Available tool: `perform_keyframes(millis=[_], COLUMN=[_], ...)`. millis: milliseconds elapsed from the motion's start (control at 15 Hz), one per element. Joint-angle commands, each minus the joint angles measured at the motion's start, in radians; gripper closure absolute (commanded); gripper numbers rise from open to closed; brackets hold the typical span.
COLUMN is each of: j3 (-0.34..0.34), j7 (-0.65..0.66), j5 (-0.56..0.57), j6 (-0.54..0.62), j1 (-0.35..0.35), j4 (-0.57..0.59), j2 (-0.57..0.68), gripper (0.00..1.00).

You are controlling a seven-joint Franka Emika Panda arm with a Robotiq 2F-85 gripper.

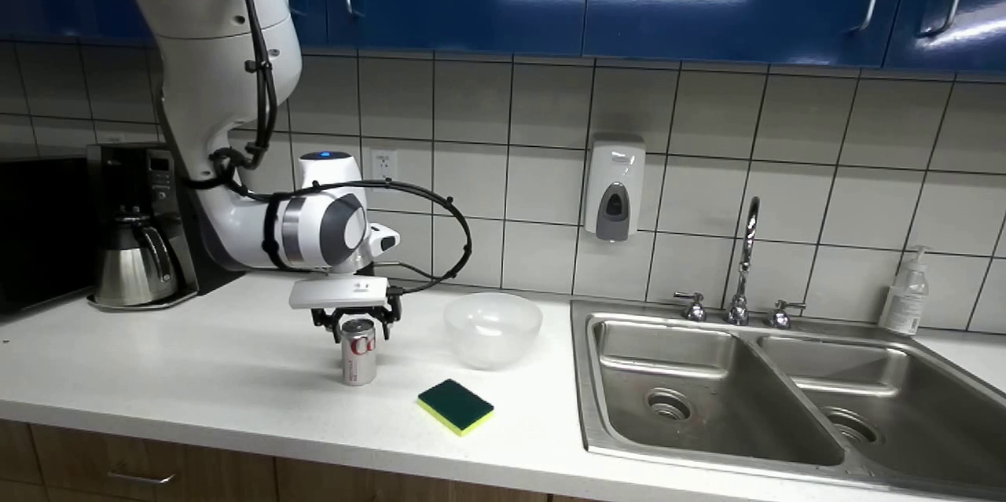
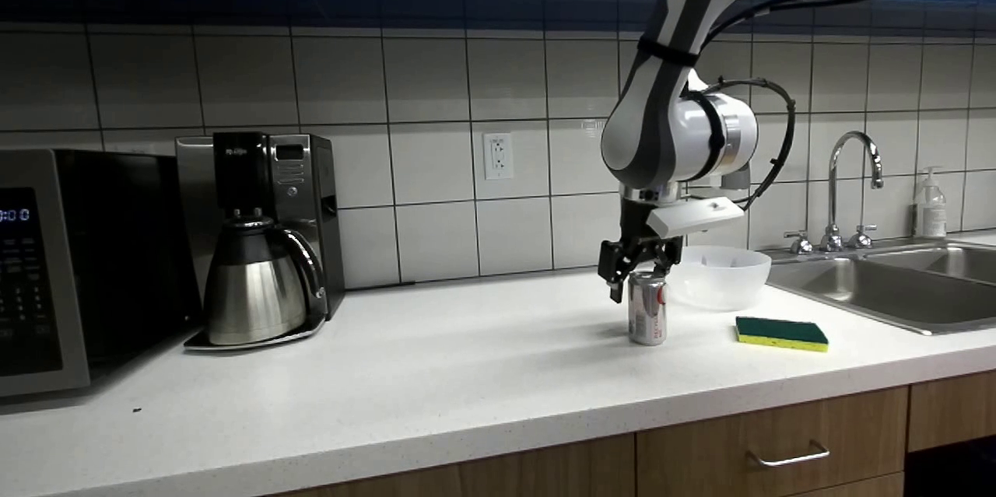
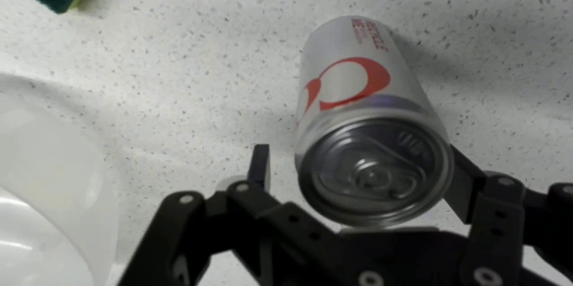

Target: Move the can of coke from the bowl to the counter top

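The can of coke (image 1: 359, 364) is silvery with red markings and stands upright on the white counter top (image 1: 196, 376). It also shows in an exterior view (image 2: 647, 314) and in the wrist view (image 3: 358, 75). My gripper (image 1: 361, 334) is above the can with its fingers open on either side of the can's top. In the wrist view my gripper (image 3: 361, 176) shows a gap between the left finger and the can; the right finger is close to the rim, and contact cannot be told. The translucent bowl (image 1: 493, 333) stands beside the can; no can is seen in it.
A green-and-yellow sponge (image 1: 456, 406) lies near the can and bowl. The steel sink (image 1: 585, 376) is beyond the bowl. A coffee maker with a steel pot (image 2: 257, 287) and a microwave (image 2: 117, 264) stand at the opposite end. A tiled wall (image 1: 550, 180) backs the counter.
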State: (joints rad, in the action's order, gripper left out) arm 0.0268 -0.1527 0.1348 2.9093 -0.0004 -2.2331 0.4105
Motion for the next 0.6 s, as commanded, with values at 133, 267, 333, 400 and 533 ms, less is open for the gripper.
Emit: perform_keyframes(millis=[133, 267, 333, 400, 533], j3=[-0.007, 0.015, 0.025, 0.046, 0.082], j7=[-0.009, -0.023, -0.028, -0.043, -0.066], j5=[0.011, -0.012, -0.025, -0.049, -0.105], j6=[0.010, -0.010, -0.025, -0.047, -0.084], j1=[0.001, -0.016, -0.023, -0.039, -0.063], j4=[-0.034, -0.029, -0.026, -0.025, -0.023], j2=[-0.068, -0.088, -0.099, -0.112, -0.139], gripper=[0.00, 0.00, 0.00, 0.00, 0.00])
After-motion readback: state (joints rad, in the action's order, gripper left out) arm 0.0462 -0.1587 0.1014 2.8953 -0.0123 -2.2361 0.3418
